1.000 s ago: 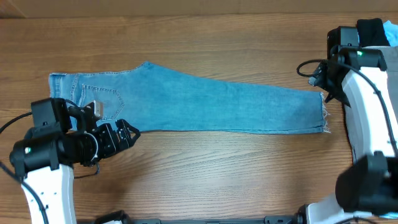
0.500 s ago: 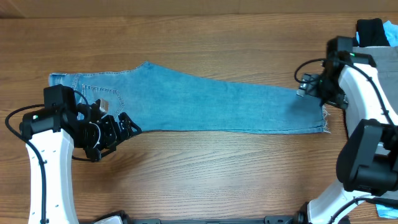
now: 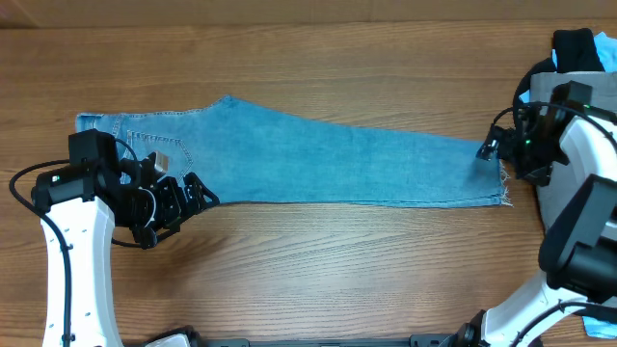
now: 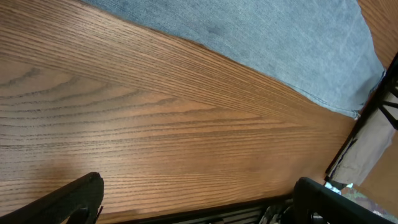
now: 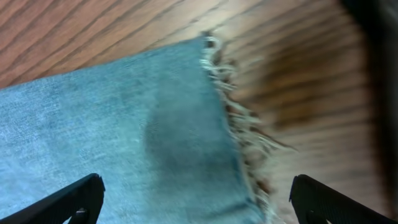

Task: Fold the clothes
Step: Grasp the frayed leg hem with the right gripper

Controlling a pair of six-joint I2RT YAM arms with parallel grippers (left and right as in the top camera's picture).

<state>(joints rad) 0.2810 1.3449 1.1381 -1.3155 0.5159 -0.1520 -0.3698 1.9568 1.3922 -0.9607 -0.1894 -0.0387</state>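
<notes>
The jeans [image 3: 318, 159] are lying flat on the worktop [image 3: 318, 280], legs stacked. The waistband [image 3: 92, 125] is pointing to the robot's left and the frayed hem [image 5: 239, 124] to its right.

The left tool [image 3: 198, 196] is hovering just beside the near edge of the seat, below the back pocket [image 3: 159, 149]. Its wrist view is showing fingers spread wide over bare wood, with nothing held. The right tool [image 3: 489, 149] is hanging over the far hem corner, also spread wide and empty.

Handling, as judged: the denim is behaving as a soft but fairly heavy cloth, limp enough to drape yet thick at seams and waistband. It is gripping the wood rather than sliding, so dragging is likely to bunch it.

Recommended hold points: the hem, taken behind the fringe so that loose threads are not pulling free, and the stitched waistband edge, where both layers are offering a firm bite.
</notes>
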